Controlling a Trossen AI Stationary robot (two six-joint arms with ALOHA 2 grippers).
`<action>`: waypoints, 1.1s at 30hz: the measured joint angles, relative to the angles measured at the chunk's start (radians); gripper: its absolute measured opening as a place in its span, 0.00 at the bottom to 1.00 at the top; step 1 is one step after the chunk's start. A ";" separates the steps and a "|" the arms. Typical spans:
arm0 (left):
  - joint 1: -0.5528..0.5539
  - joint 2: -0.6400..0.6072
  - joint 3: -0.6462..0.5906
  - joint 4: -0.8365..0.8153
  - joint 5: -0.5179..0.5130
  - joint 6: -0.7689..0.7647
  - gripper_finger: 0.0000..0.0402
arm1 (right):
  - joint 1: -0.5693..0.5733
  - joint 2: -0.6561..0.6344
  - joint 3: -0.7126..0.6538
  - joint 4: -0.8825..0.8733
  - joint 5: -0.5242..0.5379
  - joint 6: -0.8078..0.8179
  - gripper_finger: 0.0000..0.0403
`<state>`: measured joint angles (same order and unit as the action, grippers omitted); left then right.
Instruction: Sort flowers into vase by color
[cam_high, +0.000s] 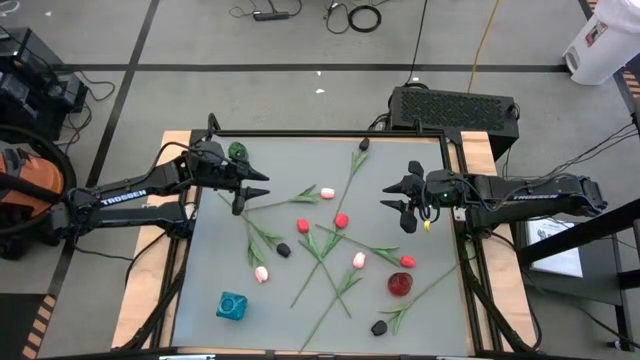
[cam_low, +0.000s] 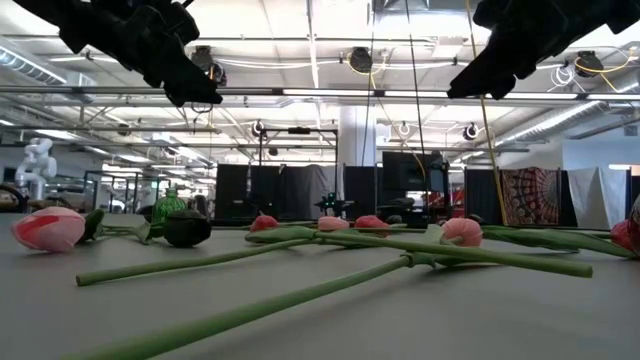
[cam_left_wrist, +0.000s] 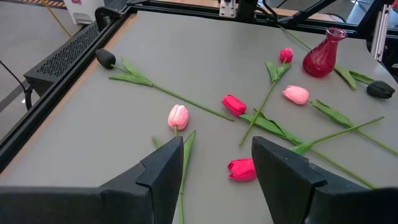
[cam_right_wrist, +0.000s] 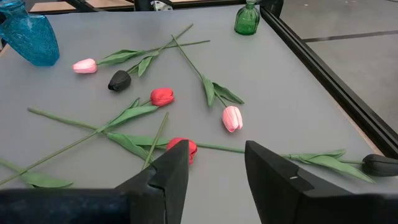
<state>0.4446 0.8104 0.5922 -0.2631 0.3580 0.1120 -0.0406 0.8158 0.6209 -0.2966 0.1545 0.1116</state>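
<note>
Both grippers hang above the table with jaws apart and nothing held: the left gripper (cam_high: 243, 187) has a pink tulip (cam_left_wrist: 178, 116) just ahead of its fingertips, while the right gripper (cam_high: 402, 202) waits across the scatter of flowers. The left should probably descend on that tulip's stem (cam_left_wrist: 186, 149) just below the head, squaring its fingers across it, though from here the stem is partly hidden by one finger. Three vases, green (cam_high: 238, 152), red (cam_high: 400, 284) and blue (cam_high: 232, 305), stand on the table, the green one close by the left gripper, none yet holding a flower.

flowers (cam_high: 341, 221): pink, red, black tulips | lying flat, scattered, stems crossing | mid-table
</note>
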 joint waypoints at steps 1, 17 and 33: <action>0.000 0.000 0.000 0.000 0.000 0.000 0.49 | 0.000 0.000 0.000 0.000 0.000 0.000 0.37; 0.000 0.000 0.000 0.000 0.000 0.000 0.49 | 0.001 0.000 0.001 0.086 -0.002 0.015 0.37; 0.000 0.000 0.000 0.000 0.000 0.000 0.49 | 0.001 0.000 0.016 0.161 -0.137 0.002 0.37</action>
<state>0.4445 0.8104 0.5922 -0.2633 0.3580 0.1120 -0.0399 0.8162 0.6372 -0.1352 0.0174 0.1131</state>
